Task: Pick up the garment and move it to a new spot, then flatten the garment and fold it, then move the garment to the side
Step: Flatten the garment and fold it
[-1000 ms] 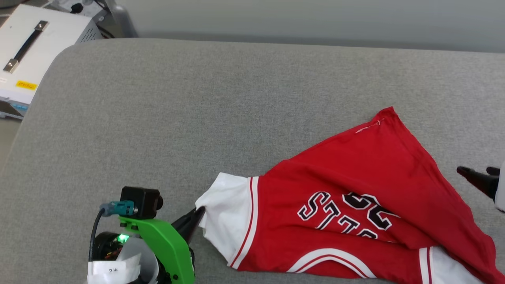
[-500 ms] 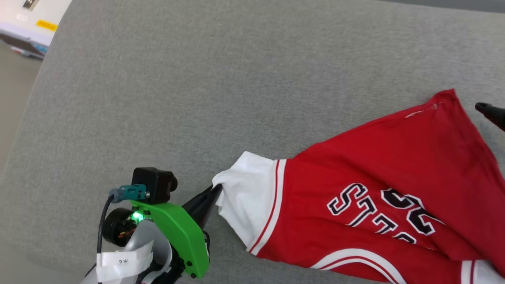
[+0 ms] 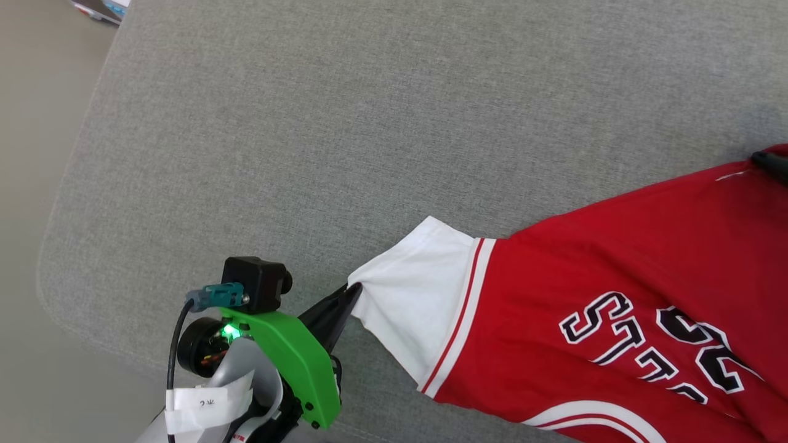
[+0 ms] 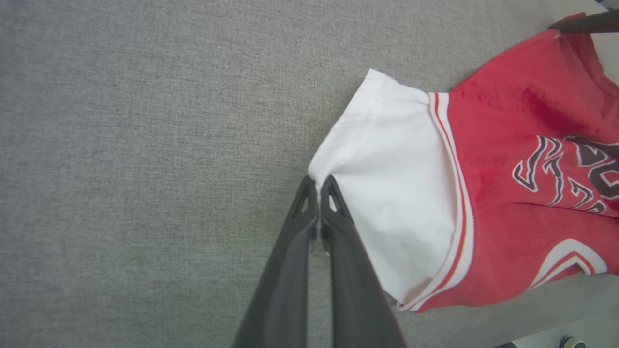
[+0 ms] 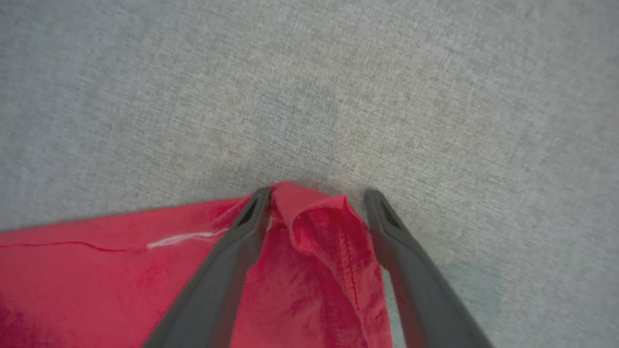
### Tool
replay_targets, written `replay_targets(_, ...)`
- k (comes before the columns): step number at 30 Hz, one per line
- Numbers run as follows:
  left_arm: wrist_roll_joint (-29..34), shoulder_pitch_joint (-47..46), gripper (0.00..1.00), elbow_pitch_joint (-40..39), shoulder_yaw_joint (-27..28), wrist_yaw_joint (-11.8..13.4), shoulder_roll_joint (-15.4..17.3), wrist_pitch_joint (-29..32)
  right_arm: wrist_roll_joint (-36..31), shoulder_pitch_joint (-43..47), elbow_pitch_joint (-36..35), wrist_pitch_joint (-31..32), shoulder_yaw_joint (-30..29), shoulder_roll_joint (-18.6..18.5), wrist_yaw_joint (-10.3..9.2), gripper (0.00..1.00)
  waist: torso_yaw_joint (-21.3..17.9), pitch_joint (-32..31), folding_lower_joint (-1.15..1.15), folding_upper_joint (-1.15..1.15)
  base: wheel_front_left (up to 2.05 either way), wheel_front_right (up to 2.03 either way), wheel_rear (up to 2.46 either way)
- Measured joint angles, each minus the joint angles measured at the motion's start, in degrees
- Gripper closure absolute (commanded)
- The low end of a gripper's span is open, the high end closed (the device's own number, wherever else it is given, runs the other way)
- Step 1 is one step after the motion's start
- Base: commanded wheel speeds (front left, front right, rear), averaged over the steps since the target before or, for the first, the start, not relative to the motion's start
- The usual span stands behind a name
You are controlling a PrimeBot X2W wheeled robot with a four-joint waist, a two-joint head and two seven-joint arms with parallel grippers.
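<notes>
The garment [image 3: 615,258] is a red jersey shirt with white sleeves and block lettering, spread over the grey cushioned surface [image 3: 369,123] at the right. My left gripper [image 3: 354,294] is shut on the edge of its white sleeve [image 4: 387,193], fingertips pinched together [image 4: 318,186]. In the right wrist view, my right gripper [image 5: 316,195] stands open with a folded red hem corner [image 5: 319,212] of the garment lying between its fingers. One dark fingertip [image 3: 769,163] of the right gripper shows at the head view's right edge, at the garment's far corner.
The grey surface ends in a rounded corner [image 3: 61,246] at the left, with beige floor [image 3: 31,184] beyond it. A piece of white equipment [image 3: 101,7] shows at the top left corner. Open grey fabric stretches above the garment.
The head camera has swung, shifting the whole picture. The right gripper has come up to the garment's far red corner. The left gripper stays shut on the sleeve.
</notes>
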Motion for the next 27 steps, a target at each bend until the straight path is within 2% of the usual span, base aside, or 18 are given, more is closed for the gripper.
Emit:
replay_targets(6,0.00,-0.26,1.00,0.36,-0.27,-0.21,-0.14,-0.41,0.23,-0.53,2.34,-1.19,1.94,-1.57,-0.01,0.00,0.95,0.51,0.00,0.00,0.00,0.00,0.00)
replay_targets(7,0.00,-0.26,1.00,0.41,-0.30,-0.21,-0.14,-0.41,0.37,-0.53,2.61,-1.19,2.19,-1.66,-0.01,0.40,0.96,0.48,0.00,0.00,0.00,0.00,0.00)
replay_targets(8,0.00,-0.26,1.00,0.42,-0.31,-0.21,-0.14,-0.41,0.70,-0.53,2.81,-1.19,2.44,-1.86,-0.01,0.62,0.95,0.44,0.00,0.00,0.00,0.00,0.00)
replay_targets(9,0.00,-0.26,1.00,0.44,-0.31,-0.20,-0.14,-0.41,0.91,-0.52,2.89,-1.21,2.78,-2.04,-0.01,1.00,0.93,0.42,0.00,0.00,0.00,0.00,0.00)
replay_targets(17,0.00,-0.27,1.00,0.65,-0.33,-0.16,-0.10,-0.38,2.37,-0.51,4.68,-5.17,3.16,-1.58,-0.01,1.00,0.52,-0.61,0.00,0.00,0.00,0.00,0.00)
replay_targets(27,-0.01,-0.25,1.00,0.69,0.40,0.46,0.54,-0.35,4.77,-0.26,6.75,-11.91,3.59,-0.20,-0.01,1.00,-0.95,-5.09,0.00,0.00,0.00,0.00,0.00)
